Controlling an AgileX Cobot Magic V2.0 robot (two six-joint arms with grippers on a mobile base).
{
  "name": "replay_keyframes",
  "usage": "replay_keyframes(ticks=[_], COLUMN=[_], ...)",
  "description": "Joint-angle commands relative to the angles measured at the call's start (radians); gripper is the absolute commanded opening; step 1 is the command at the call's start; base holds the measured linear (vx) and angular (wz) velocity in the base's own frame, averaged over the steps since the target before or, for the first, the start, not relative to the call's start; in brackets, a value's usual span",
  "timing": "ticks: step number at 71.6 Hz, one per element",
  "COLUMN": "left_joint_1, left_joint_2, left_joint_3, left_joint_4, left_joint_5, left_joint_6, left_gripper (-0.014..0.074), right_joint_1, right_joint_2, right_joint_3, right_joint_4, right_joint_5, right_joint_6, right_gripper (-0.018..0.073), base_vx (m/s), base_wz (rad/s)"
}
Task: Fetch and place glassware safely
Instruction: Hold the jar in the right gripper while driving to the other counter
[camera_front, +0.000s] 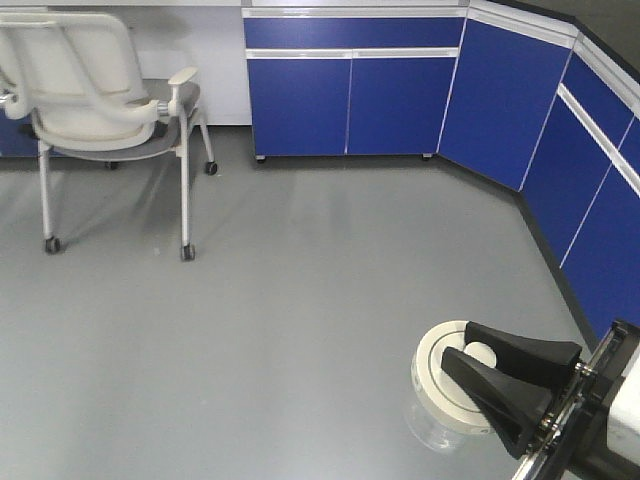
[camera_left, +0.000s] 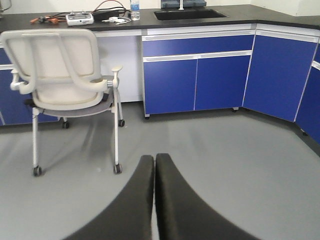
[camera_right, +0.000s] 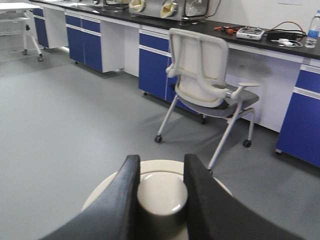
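Observation:
The glassware is a squat clear glass jar (camera_front: 432, 425) with a round cream-white lid. It hangs above the grey floor at the lower right of the front view. My right gripper (camera_front: 457, 344) is shut on the lid's central knob (camera_right: 162, 195), with one black finger on each side of it. In the right wrist view the lid fills the space under the right gripper (camera_right: 161, 160) and hides the glass body. My left gripper (camera_left: 154, 157) is shut with its fingers pressed together and nothing between them. It does not show in the front view.
A white wheeled chair (camera_front: 90, 80) stands at the far left. Blue cabinets (camera_front: 350, 100) line the back wall and angle along the right side (camera_front: 590, 180). A dark counter with a sink (camera_left: 190, 14), a water bottle (camera_left: 134, 9) and cables runs above them.

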Motion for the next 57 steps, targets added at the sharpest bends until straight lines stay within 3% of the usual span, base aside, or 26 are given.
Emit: replay_keyframes(ticks=[1, 38, 57], left_joint_1=[-0.007, -0.007, -0.007], left_joint_2=[0.013, 0.013, 0.013], left_joint_3=[-0.024, -0.024, -0.024], left_joint_4=[-0.006, -0.006, -0.006], left_joint_5=[-0.07, -0.07, -0.07], left_joint_6=[-0.002, -0.002, -0.002], left_gripper=[-0.0007, -0.0007, -0.0007], right_joint_1=[-0.002, -0.002, -0.002], right_joint_2=[0.0, 0.007, 0.007], right_joint_3=[-0.032, -0.032, -0.032], right_joint_4=[0.021, 0.021, 0.021], right_joint_5=[-0.073, -0.074, -0.073], right_joint_6=[-0.003, -0.003, -0.003], right_gripper=[-0.0001, -0.0001, -0.0001], base_vx=[0.61, 0.53, 0.38], base_wz=[-0.13, -0.19, -0.5])
